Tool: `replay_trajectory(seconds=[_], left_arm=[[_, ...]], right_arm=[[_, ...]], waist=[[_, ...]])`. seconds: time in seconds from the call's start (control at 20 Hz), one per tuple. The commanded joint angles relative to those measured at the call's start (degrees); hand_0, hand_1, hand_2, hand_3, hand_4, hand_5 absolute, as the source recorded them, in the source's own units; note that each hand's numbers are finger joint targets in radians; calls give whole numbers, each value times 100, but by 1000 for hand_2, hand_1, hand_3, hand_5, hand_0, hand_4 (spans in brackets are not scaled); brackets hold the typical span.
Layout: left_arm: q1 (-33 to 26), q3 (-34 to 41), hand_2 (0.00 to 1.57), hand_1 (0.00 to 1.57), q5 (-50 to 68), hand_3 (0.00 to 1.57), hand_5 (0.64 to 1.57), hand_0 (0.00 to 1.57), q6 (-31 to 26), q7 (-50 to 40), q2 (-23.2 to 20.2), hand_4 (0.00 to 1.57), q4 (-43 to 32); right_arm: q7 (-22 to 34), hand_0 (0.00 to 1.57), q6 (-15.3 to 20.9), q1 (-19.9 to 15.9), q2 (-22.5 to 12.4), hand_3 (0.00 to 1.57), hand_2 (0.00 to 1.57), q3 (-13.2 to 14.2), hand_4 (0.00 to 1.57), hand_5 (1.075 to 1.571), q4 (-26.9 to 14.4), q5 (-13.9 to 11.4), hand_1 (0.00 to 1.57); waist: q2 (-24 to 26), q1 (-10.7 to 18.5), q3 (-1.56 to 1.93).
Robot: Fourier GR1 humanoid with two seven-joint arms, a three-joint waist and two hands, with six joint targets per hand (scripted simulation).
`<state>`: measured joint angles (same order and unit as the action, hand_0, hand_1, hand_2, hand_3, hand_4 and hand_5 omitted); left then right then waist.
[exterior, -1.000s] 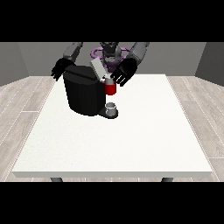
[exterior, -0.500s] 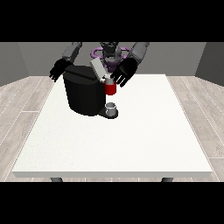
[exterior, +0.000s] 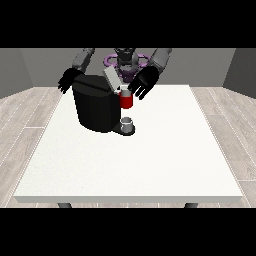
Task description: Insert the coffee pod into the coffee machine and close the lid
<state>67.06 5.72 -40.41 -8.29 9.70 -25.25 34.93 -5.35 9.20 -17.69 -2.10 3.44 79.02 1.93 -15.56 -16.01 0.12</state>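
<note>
White table [exterior: 150, 165] spreads before me, with the black coffee machine [exterior: 97, 107] near its far edge, lid [exterior: 112, 79] tilted up, a red thing at the machine [exterior: 126, 101] above a grey thing [exterior: 127, 123], my hand at the view's right [exterior: 142, 83] spread beside the lid, my hand at the view's left [exterior: 67, 81] relaxed behind the machine.

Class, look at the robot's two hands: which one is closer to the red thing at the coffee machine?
The hand at the view's right. It hangs just beside the red thing, while the other hand is behind the machine's far side.
</note>
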Motion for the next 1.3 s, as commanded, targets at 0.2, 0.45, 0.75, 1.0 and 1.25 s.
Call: replay_trajectory(seconds=[0.2,0.45,0.75,1.0,1.25], left_arm=[[-252,-470,0,0,-396,0,1571,0,-158,101,216,0,116],[-12,-241,0,0,-326,0,1571,0,-292,155,-77,0,32],[-155,-199,0,0,-319,0,1571,0,-364,-18,37,0,112],[-689,-214,0,0,-309,0,1571,0,-320,146,145,0,143],[-1028,418,0,0,489,0,1571,0,-316,-6,708,0,210]], right_arm=[[47,0,-9,-104,-159,0,0,286,435,1571,-349,135,0],[15,0,255,-145,61,0,0,17,338,1571,-232,-131,0],[-337,0,-58,163,-85,0,0,183,416,1571,-401,85,0],[24,0,-24,568,113,0,0,-14,427,1571,-182,112,0],[39,0,16,899,-8,0,0,192,434,1571,-349,167,0]], waist=[[137,259,-10],[21,185,-11],[318,198,-10],[875,322,-12],[1454,654,-15]])
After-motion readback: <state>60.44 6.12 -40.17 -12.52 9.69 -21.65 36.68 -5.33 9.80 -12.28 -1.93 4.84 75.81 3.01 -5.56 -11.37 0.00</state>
